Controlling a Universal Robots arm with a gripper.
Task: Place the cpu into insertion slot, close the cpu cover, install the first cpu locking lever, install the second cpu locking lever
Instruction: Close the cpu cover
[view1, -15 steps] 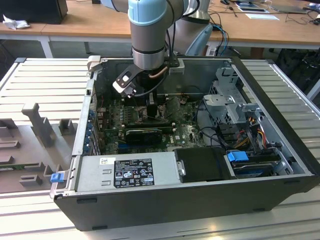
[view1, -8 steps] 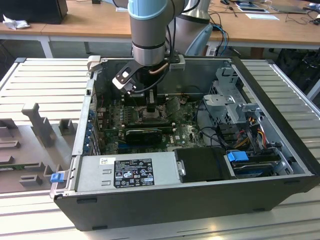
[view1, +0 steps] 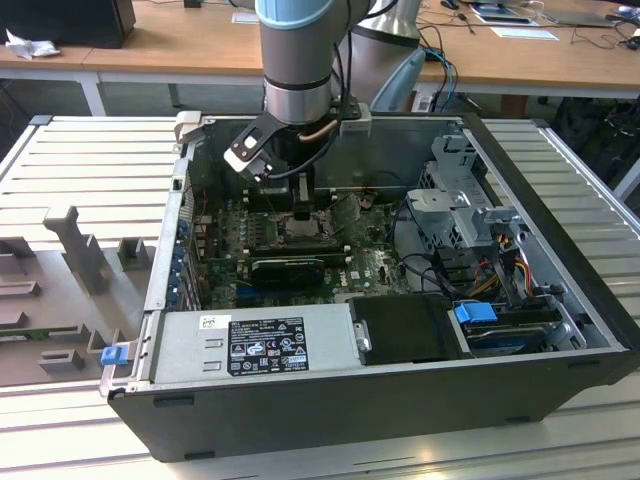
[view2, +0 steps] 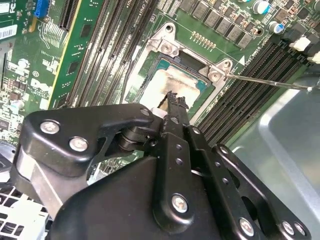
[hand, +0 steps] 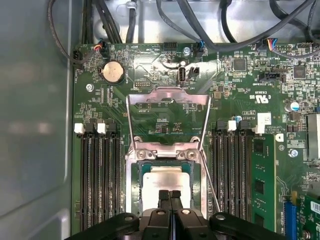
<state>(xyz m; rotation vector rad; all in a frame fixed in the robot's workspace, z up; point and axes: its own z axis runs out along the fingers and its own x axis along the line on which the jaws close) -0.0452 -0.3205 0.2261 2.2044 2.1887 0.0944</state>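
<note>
The cpu (hand: 165, 177), a pale silver square, lies flat in the insertion slot (hand: 132, 190) on the green board; it is seen too in the second wrist view (view2: 167, 82). The cpu cover (hand: 167, 94) stands swung open beyond the slot, with the board showing through its window. A thin wire locking lever (hand: 212, 192) stands free beside the slot and slants out over the memory slots (view2: 270, 82). My gripper (hand: 170, 194) is shut, fingertips (view2: 172, 100) together with nothing between them, right over the cpu's near edge. In the exterior view my gripper (view1: 300, 205) reaches down inside the computer case.
The open computer case (view1: 560, 215) lies on a slatted metal table. Long black memory slots (hand: 100, 180) flank the socket on both sides. Cables (hand: 210, 30) run along the far board edge. A power supply (view1: 255, 345) and drive cage (view1: 465, 205) crowd the case.
</note>
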